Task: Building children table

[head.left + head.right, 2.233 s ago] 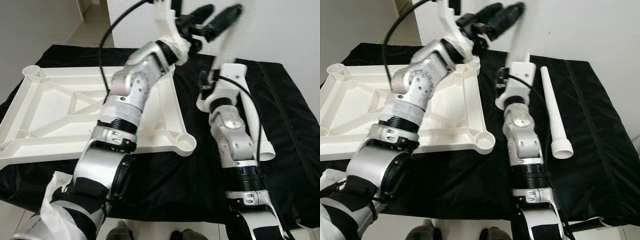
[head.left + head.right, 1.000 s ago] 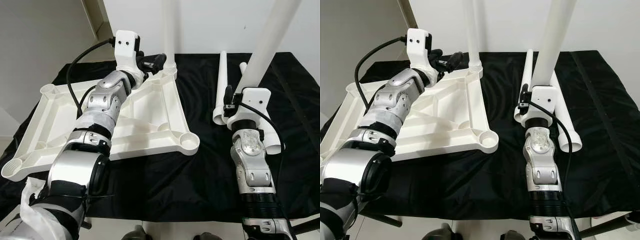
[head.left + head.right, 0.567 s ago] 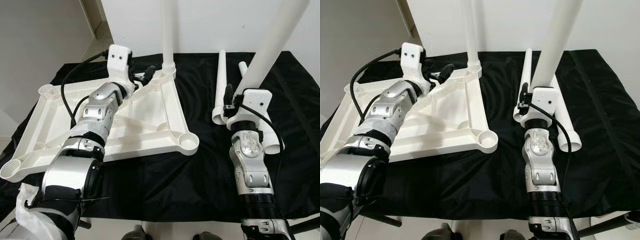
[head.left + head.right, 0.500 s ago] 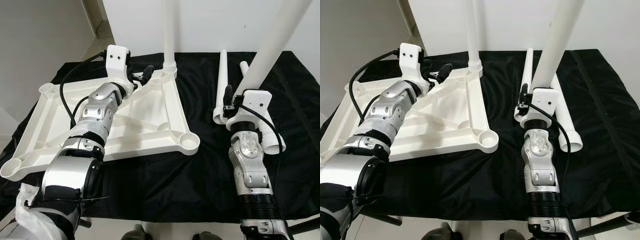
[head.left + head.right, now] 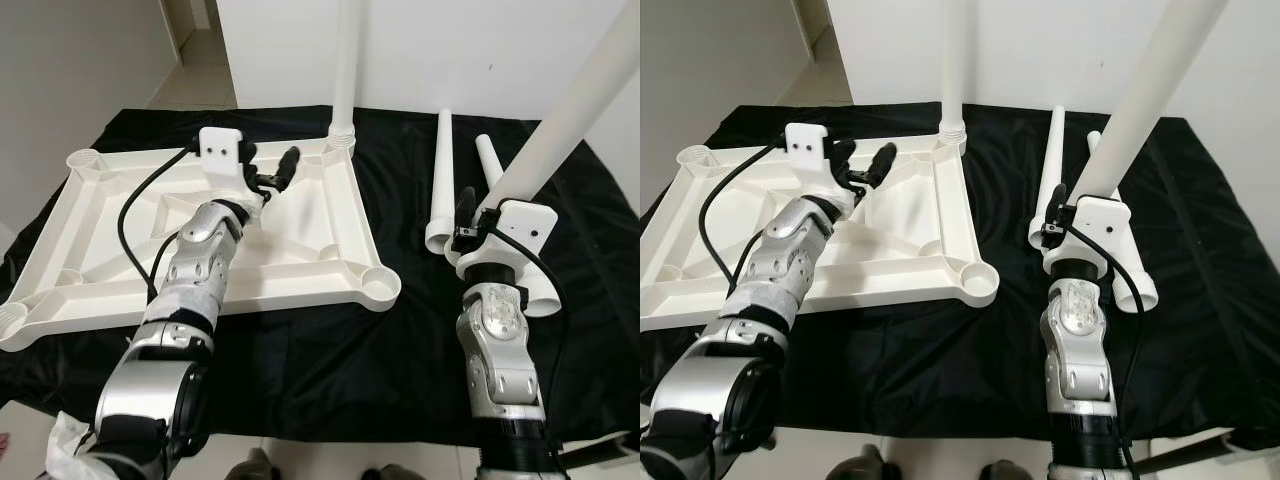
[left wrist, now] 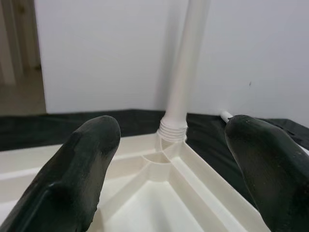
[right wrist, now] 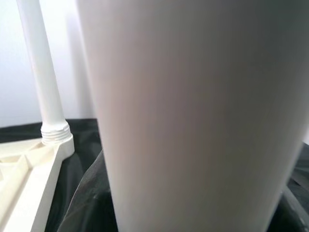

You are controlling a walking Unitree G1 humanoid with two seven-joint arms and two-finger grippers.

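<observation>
The tabletop is lying upside down on the black cloth, sockets facing up, with 1 leg standing screwed into its far corner. The right gripper is clamping a 2nd leg, tilted, probably bound for the near socket. The left gripper, jaws apart, is hovering over the tabletop. 2 more legs are lying beside it.

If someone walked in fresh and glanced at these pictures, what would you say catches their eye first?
Most striking is the upturned white tabletop on the black cloth, one leg already standing upright in its far right corner socket. To its right, the right claw holds a second table leg slanting up out of frame, with two more legs lying flat behind. The left claw hovers open over the tabletop.
</observation>
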